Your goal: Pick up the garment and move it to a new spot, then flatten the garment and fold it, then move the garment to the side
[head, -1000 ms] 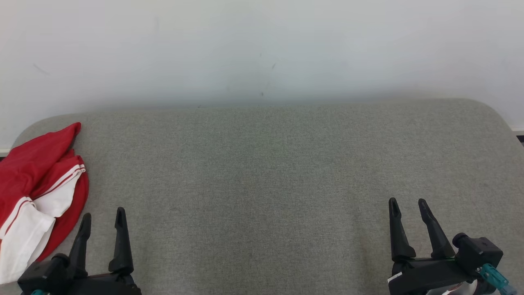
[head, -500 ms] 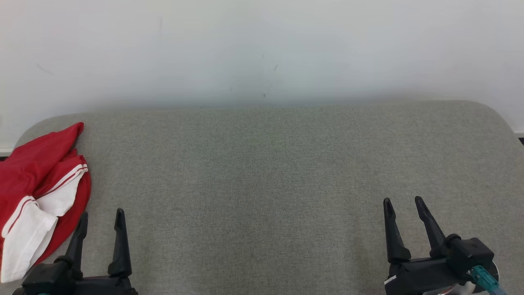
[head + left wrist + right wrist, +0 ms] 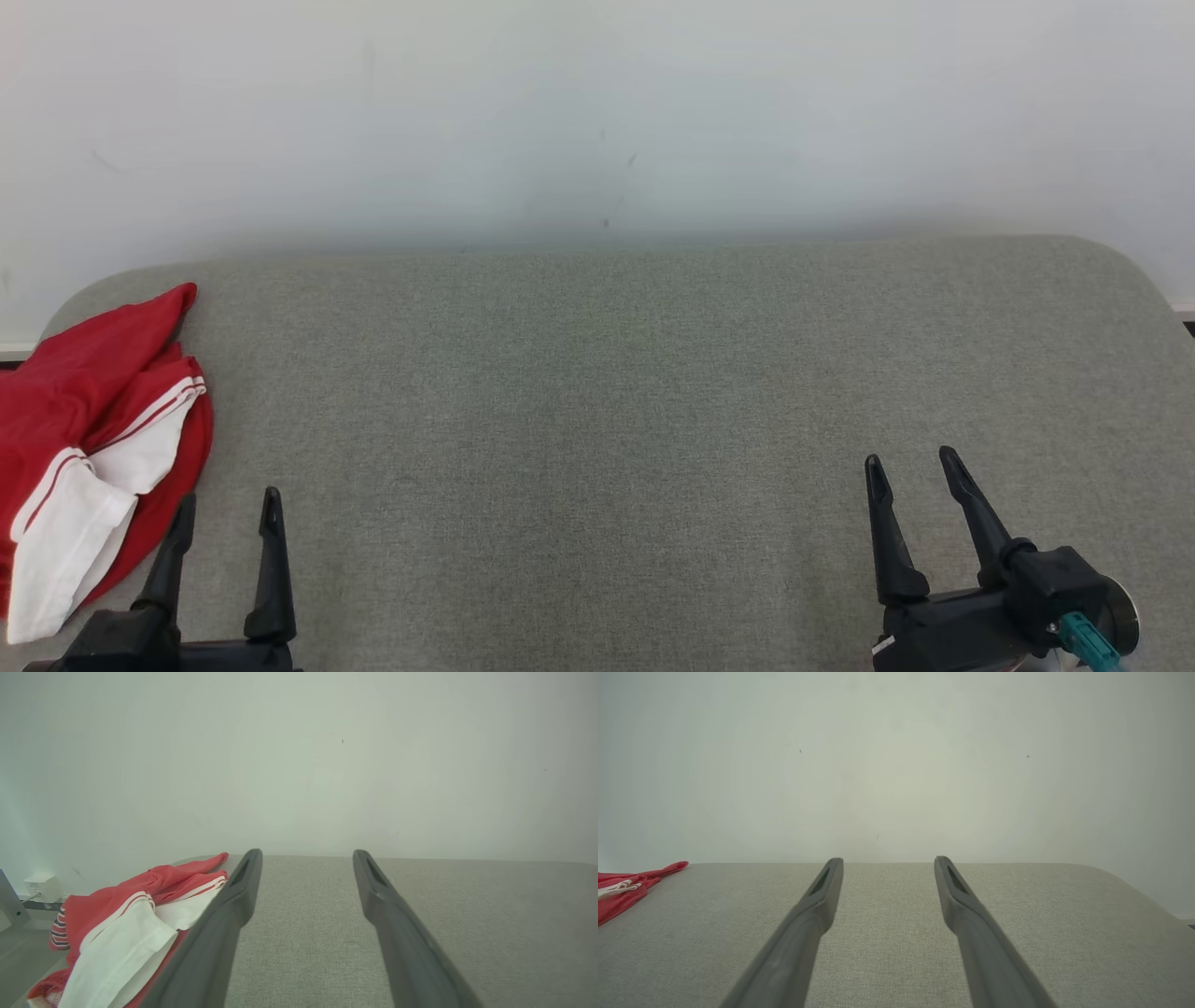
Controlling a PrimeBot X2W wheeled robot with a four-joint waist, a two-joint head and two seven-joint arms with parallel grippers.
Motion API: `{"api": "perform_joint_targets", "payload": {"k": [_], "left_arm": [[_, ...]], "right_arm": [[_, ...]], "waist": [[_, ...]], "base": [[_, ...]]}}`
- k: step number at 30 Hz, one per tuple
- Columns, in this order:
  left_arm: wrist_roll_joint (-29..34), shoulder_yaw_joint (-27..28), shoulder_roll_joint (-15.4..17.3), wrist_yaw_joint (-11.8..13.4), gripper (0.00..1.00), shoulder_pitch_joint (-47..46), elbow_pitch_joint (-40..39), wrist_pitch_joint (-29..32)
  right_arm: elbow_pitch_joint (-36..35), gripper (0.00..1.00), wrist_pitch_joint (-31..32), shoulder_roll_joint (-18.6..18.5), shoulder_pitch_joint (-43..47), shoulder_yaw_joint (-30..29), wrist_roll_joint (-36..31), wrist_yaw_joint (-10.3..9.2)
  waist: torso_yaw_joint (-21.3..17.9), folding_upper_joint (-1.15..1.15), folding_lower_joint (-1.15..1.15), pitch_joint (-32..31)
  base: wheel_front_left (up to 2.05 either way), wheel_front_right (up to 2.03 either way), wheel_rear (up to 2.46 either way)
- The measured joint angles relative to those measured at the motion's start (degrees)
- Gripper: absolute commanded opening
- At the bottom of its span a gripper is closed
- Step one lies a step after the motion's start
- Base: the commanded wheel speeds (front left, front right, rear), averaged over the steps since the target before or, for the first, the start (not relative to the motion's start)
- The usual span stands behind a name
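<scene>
A red and white garment [image 3: 89,439] lies crumpled at the far left edge of the grey fabric-covered table [image 3: 607,392]. It shows again as the garment [image 3: 131,924] left of my left fingers, and as a red garment [image 3: 626,889] at the left edge of the right wrist view. My left gripper [image 3: 229,499] stands open at the lower left, just right of the cloth and apart from it, with nothing between its fingers. My right gripper [image 3: 910,457] stands open and empty at the lower right, far from the cloth.
A pale wall [image 3: 597,112] rises right behind the table's far edge. The table's corners are rounded. A small white box [image 3: 43,887] sits beyond the table's left end, below the wall.
My left gripper has slid a little lower and my right gripper a little to the left in the head view and the whole picture has shifted slightly, so the camera moved. The garment lies as before.
</scene>
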Motion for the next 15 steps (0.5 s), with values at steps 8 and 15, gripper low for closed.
{"api": "perform_joint_targets", "payload": {"k": [8,15], "left_arm": [[0.83,0.26,-0.04,-0.68,1.00,-0.01,2.96,-0.70],[-1.51,0.33,-0.18,-1.22,1.00,-0.08,3.41,0.29]], "right_arm": [[-0.40,1.00,0.11,-0.03,0.31,0.14,-1.69,0.01],[-0.78,1.00,1.15,-0.04,0.83,0.02,0.90,0.01]], "waist": [[0.06,0.00,0.00,-0.33],[0.18,0.00,0.00,-0.55]], "base": [[0.00,0.00,0.00],[0.00,0.00,0.00]]}}
